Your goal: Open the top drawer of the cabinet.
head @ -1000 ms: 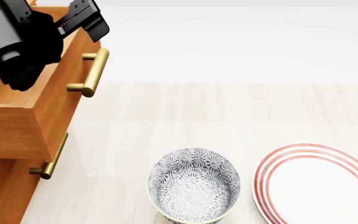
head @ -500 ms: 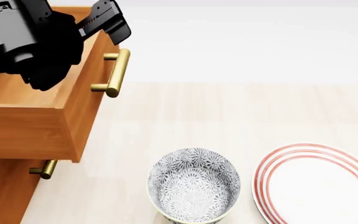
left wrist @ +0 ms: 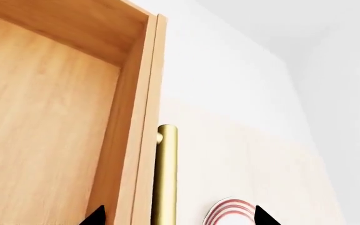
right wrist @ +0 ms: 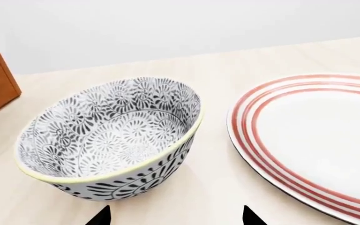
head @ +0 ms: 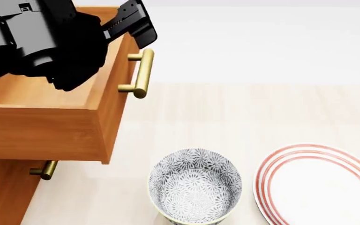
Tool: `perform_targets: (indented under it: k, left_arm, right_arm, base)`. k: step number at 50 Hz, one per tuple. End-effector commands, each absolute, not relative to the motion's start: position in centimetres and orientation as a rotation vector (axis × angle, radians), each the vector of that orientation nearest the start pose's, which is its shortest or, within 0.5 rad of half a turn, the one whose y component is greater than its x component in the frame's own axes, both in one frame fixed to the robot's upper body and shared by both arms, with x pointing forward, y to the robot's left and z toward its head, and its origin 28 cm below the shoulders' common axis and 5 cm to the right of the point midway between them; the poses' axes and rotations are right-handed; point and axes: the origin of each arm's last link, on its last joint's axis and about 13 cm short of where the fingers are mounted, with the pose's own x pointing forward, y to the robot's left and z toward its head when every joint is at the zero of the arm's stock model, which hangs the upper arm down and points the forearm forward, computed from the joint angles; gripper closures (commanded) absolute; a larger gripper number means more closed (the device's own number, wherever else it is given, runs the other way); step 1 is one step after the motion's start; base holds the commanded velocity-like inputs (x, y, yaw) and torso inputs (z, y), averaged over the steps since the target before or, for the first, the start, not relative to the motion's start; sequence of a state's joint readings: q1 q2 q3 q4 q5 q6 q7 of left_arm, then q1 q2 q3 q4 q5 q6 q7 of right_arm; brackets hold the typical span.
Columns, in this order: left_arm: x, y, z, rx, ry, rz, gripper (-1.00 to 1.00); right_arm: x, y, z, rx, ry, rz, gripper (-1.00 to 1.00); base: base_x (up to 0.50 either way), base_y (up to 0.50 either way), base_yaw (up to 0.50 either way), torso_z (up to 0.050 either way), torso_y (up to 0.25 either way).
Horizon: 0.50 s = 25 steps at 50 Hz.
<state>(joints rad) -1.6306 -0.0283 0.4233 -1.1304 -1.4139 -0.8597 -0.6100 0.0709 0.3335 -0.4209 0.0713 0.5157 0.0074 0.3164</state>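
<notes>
The left gripper (left wrist: 175, 216) shows 2 dark fingers (left wrist: 94, 216) spread wide, one on each side of the drawer front, with the brass handle (left wrist: 166, 173) between them but touching neither; they grip nothing. From the head camera the left arm's black bulk lies over the drawer (head: 73, 119) and hides much of its inside and back edge. The drawer is pulled well out of the cabinet (head: 2, 192) at the left of the counter (head: 230, 112), overhanging the lower front. Its handle (head: 142, 73) juts toward the open counter, and 1 more brass handle (head: 43, 169) peeks out beneath it; a third cannot be seen.

The right gripper (right wrist: 175, 216) also shows 2 finger tips (right wrist: 99, 216) set apart, closed on nothing, hovering just before the bowl (right wrist: 114, 140).

On the counter stand 1 bowl (head: 195, 186), patterned grey and white with a pale rim, and 1 white plate (head: 320, 185) with red rings. They sit near each other without touching, the bowl nearer the cabinet. Both lie clear of the drawer front; the bowl is below and to the right of its corner in the head view.
</notes>
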Motion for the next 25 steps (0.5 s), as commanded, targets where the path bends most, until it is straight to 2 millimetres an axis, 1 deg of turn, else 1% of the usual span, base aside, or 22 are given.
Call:
perform_targets:
  k: [1,16,25]
  left_arm:
    - [38.4,11.4,33.2,-0.586,0.614,-0.319,-1.0]
    - [37.7,10.1,33.3,-0.567,0.618,-0.377,-1.0]
    - [36.7,9.1,33.9,-0.552,0.611,-0.429,-1.0]
  right_arm:
    - [20.8,-9.8,0.1,0.129,0.178,0.044,-1.0]
    - [20.7,-9.8,-0.1,0.131,0.184,0.049,-1.0]
    - [20.7,-9.8,-0.1,0.13,0.186,0.053,-1.0]
  base:
    - [0.0,0.0,0.0,0.0,0.0]
    - [0.0,0.0,0.0,0.0,0.001]
    - [0.0,0.0,0.0,0.0,0.0]
